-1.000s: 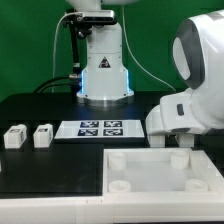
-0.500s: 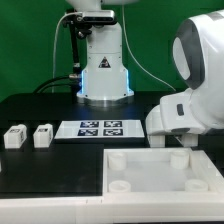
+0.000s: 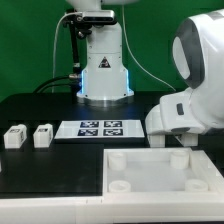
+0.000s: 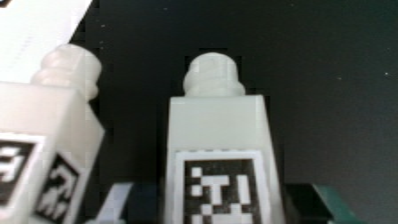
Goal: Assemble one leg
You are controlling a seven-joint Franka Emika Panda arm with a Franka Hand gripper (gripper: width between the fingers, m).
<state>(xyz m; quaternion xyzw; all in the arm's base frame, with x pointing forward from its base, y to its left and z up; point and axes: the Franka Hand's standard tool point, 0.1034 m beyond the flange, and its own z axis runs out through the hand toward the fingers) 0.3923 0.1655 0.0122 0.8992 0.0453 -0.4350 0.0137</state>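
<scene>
Gripper (image 4: 217,205) fingers (image 4: 112,203) closed on a leg (image 4: 217,150), tag face toward wrist camera. Second leg (image 4: 54,120) lies just beside the held one, apart.

End effector (image 4: 214,200) — at right, fingertips visible.

Arm (image 3: 190,95): glossy white rounded shells, dark joint gap. Base (image 3: 103,75) white w/ blue light, black cables.
</scene>
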